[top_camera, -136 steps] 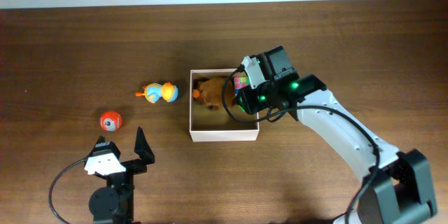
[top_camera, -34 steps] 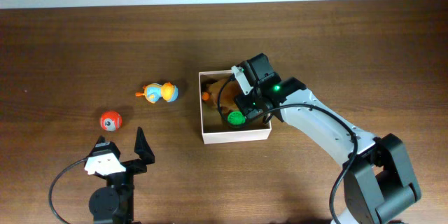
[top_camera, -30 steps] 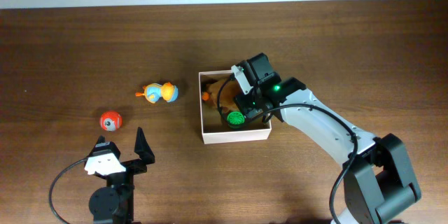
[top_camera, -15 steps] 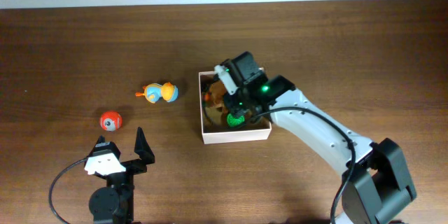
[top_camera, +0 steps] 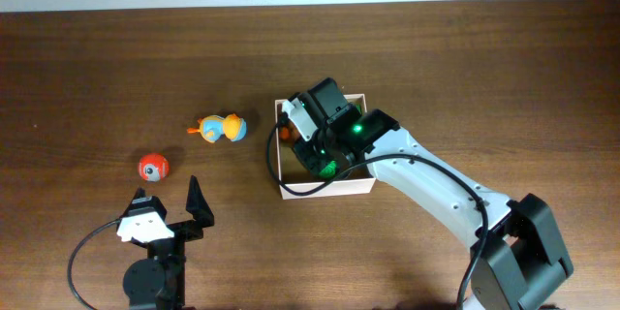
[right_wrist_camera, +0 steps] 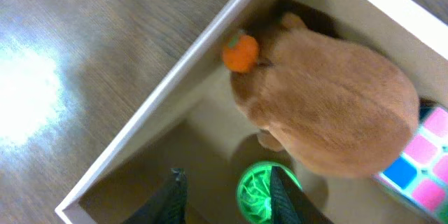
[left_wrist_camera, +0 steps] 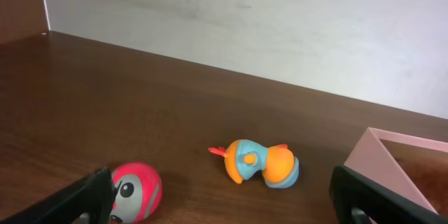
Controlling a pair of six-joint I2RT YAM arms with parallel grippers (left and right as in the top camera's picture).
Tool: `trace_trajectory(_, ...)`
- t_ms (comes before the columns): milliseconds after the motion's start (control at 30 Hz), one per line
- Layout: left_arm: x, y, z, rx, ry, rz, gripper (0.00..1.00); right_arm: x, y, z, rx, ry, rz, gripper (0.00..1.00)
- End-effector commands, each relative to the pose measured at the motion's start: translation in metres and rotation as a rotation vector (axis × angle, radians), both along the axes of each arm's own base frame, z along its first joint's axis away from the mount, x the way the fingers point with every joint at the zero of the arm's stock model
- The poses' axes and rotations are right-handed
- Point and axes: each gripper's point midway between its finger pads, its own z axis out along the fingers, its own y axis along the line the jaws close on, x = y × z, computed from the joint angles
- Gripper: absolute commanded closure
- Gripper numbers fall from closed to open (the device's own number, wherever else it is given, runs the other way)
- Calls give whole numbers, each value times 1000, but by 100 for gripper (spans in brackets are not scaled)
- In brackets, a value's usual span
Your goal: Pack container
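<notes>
plush (right_wrist_camera: 329, 105) in container (top_camera: 320, 190); duck (top_camera: 221, 129) left outside.

Table (top_camera: 465, 68) of faintly glossy wood grain; under the right gripper (right_wrist_camera: 227, 176), matt cardboard box (right_wrist_camera: 175, 91), fuzzy plush toy (right_wrist_camera: 329, 105).

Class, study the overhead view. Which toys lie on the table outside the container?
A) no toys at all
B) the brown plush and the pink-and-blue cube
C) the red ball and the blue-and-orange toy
C: the red ball and the blue-and-orange toy lie on the bare table, apart from the container.
</notes>
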Motion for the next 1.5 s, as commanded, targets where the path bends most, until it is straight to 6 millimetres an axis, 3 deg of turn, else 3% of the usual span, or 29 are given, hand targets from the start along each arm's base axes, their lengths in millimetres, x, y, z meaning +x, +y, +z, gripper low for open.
trace_trajectory(0,0,-1,-1,12,-2,-11,1,6,16,19,50,-36,37,60)
trace_trajectory(133,0,-1,-1,12,-2,-11,1,17,15,33,39,-83,11,39)
trace_trajectory(233,0,-1,-1,12,-2,-11,1,39,-8,37,-9,-122,-161,18)
trace_trajectory(467,0,-1,-1,12,-2,-11,1,86,-100,41,-12,-89,-648,4)
trace_trajectory(500,0,-1,-1,12,-2,-11,1,92,-127,39,-5,-62,-766,1)
trace_trajectory(667,0,-1,-1,12,-2,-11,1,96,-196,30,-19,12,-1002,1)
trace_trajectory(800,0,-1,-1,12,-2,-11,1,92,-231,25,-54,45,-1078,1)
trace_trajectory(933,0,-1,-1,12,-2,-11,1,89,-251,23,-68,64,-1122,1)
trace_trajectory(1067,0,2,1,12,-9,9,1,90,-258,23,-67,64,-1140,1)
trace_trajectory(1200,1,-23,10,29,-39,-138,1,90,-259,23,-67,64,-1142,1)
trace_trajectory(1333,-1,-33,28,25,-33,-198,1,90,-259,23,-67,64,-1142,1)
trace_trajectory(1467,5,-31,67,51,45,-193,1,90,-259,23,-67,64,-1142,1)
